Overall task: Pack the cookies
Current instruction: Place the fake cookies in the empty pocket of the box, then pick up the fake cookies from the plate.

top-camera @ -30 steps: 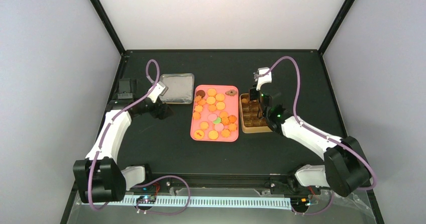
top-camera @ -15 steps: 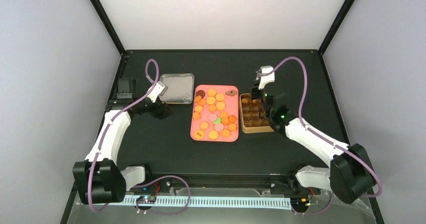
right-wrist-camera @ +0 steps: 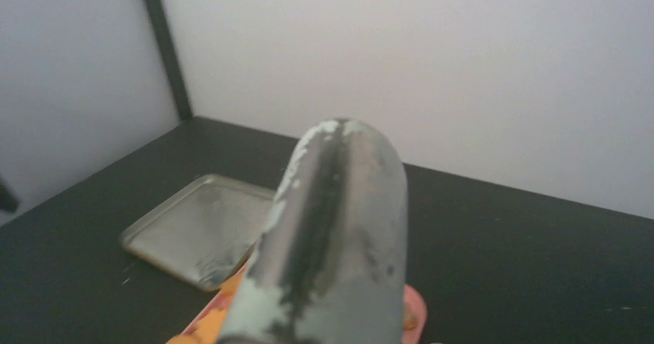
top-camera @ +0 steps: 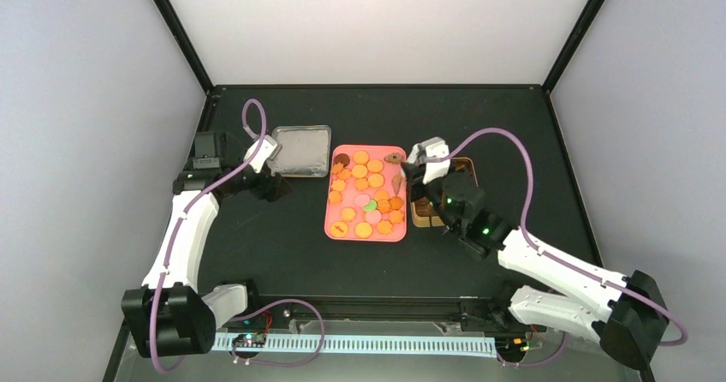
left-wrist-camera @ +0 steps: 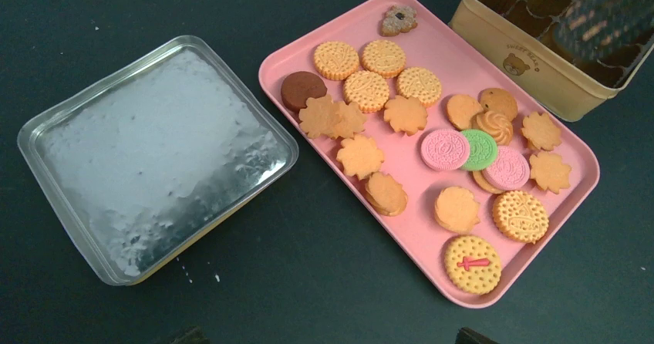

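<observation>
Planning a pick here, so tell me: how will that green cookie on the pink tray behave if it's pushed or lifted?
The green cookie lies flat, so it probably slides rather than rolls. It touches pink cookies on both sides, so a push likely shifts them too. Its low edge looks hard to pinch from the sides.

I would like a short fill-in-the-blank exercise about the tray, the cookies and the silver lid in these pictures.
1. The cookies lie on a ____ tray.
2. One cookie, lying between two pink ones, is ____.
3. In the top view, the silver lid lies to the ____ of the tray.
Missing words: pink; green; left.
</observation>
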